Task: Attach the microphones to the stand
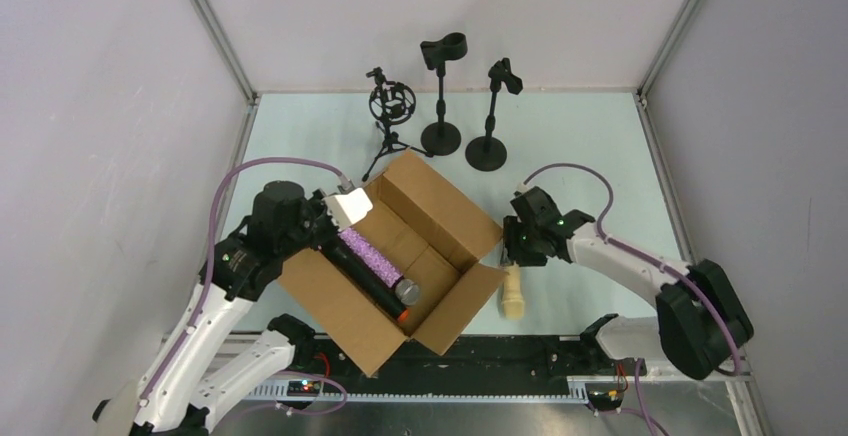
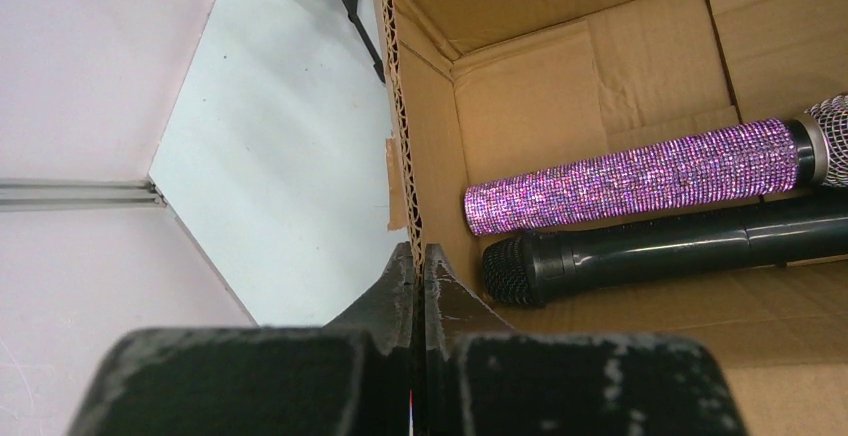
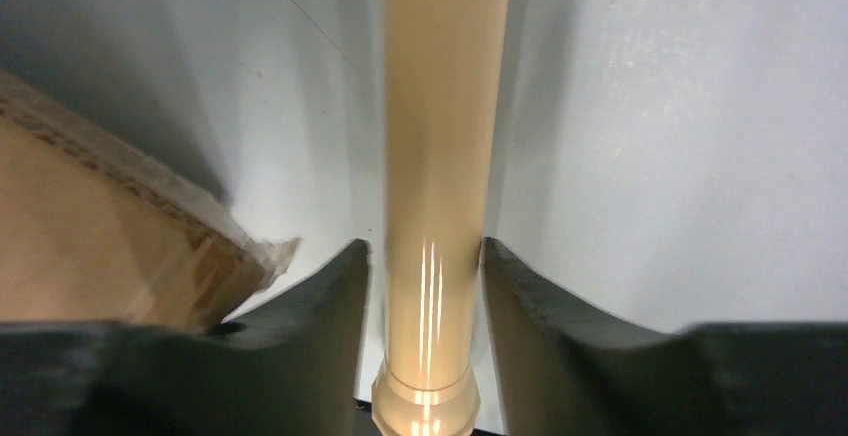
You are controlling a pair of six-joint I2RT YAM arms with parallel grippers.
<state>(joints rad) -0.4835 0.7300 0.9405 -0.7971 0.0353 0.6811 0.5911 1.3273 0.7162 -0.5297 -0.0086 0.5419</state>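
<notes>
The left gripper [image 2: 418, 264] is pinched shut on the side wall of the cardboard box [image 2: 560, 96], probably to steady it. Just beyond its fingers, inside the box, lie the purple glitter microphone [image 2: 640, 176] and the black microphone [image 2: 640, 251], their far ends cut off. The right gripper [image 3: 425, 256] is open around the shaft of the cream microphone [image 3: 440, 106], which runs straight ahead between the fingers, lined up for a hold suited to carrying it to the stands [image 1: 441, 96]. I cannot tell whether it is clear of the table.
</notes>
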